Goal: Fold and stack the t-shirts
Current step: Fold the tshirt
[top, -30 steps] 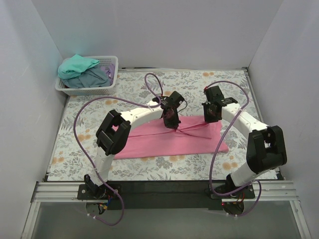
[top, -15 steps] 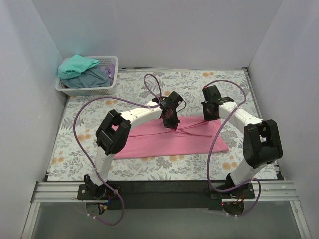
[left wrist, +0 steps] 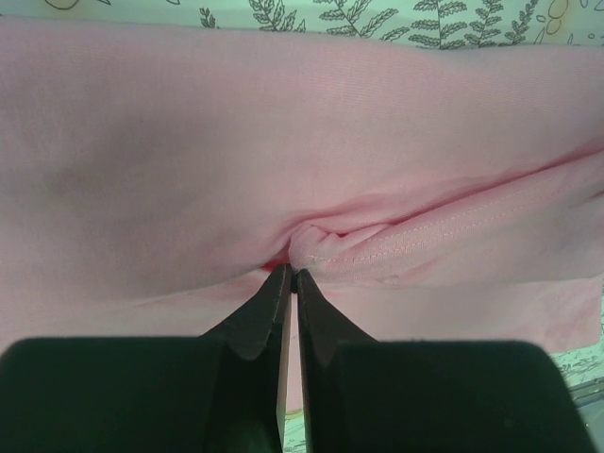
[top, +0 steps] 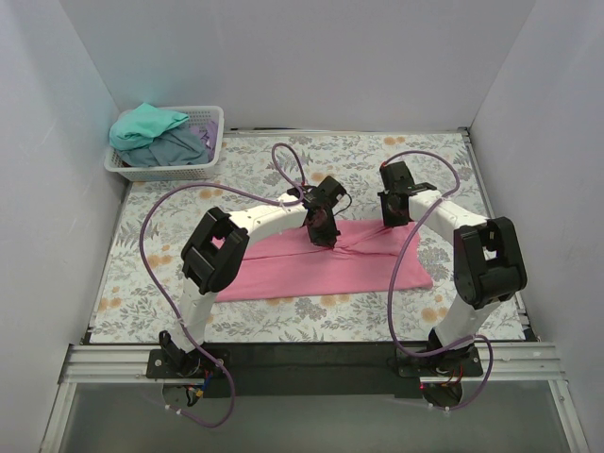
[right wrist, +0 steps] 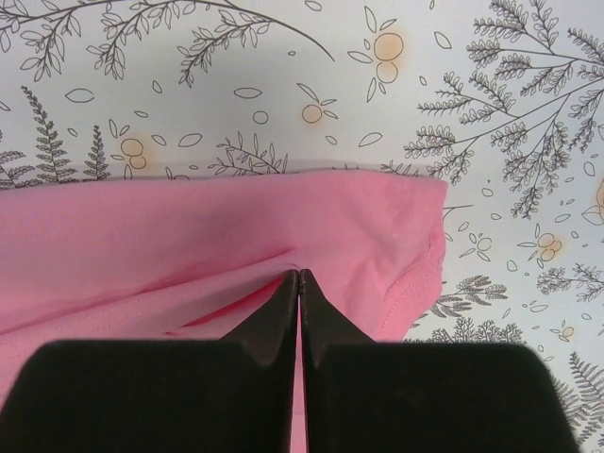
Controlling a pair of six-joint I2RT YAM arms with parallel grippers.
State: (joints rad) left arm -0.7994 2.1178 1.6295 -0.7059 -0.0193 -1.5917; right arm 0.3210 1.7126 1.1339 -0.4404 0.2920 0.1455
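Your worktop [top: 170,236] shows a leaf-and-flower print. On it you have a pink t-shirt [top: 283,269] lying flat as a long band across the middle, and a white lattice basket [top: 165,173] standing well apart, at the far left corner.

I see pink t-shirt [top: 321,269] folded flat, long band, middle puckered; teal shirt [top: 146,125], grey-blue shirt [top: 176,149] heaped far left.

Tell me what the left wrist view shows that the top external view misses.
Left wrist only: the stitched hem bunched at the tips of the shut left claw. Top only: the right claw, and the white basket holding a teal shirt and a grey-blue shirt. Both: the pink t-shirt on the floral table cover.
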